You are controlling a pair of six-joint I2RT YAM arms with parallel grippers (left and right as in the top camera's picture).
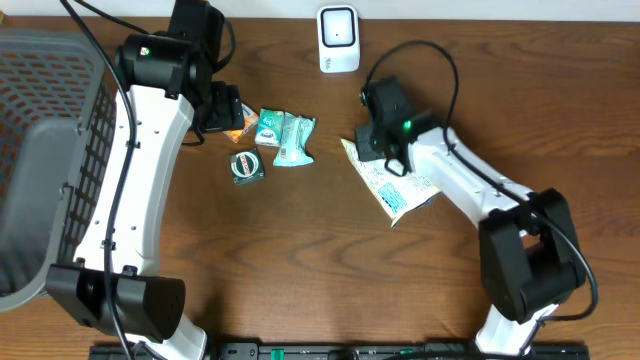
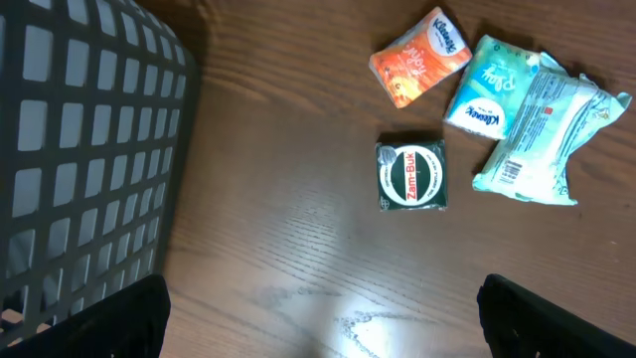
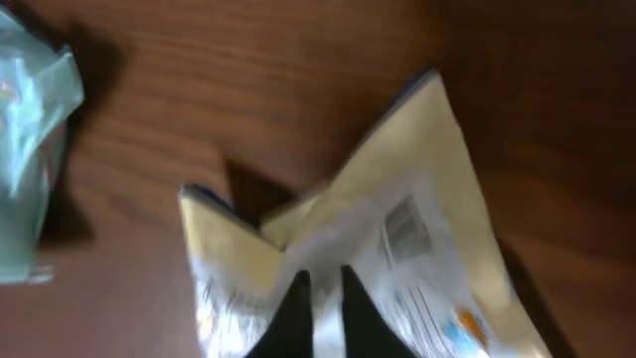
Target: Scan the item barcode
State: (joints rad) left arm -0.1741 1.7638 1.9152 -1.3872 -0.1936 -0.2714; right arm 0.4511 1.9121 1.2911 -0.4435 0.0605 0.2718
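A pale cream printed packet (image 3: 417, 199) lies crumpled on the brown table, and my right gripper (image 3: 320, 288) is shut on a raised fold of it. Seen from overhead, the right gripper (image 1: 385, 148) is at the packet's (image 1: 405, 190) upper left end. A blurred grey printed patch (image 3: 405, 229) shows on the packet's face. The white scanner (image 1: 338, 38) stands at the table's far edge, apart from the packet. My left gripper (image 2: 323, 328) hangs open over bare wood with nothing between its fingers; overhead it (image 1: 225, 108) is left of a cluster of small items.
Near the left gripper lie an orange Kleenex pack (image 2: 419, 58), a teal tissue pack (image 2: 489, 85), a white-and-teal wipes pack (image 2: 547, 134) and a green Zam-Buk tin (image 2: 411, 175). A grey mesh basket (image 1: 40, 150) fills the table's left side.
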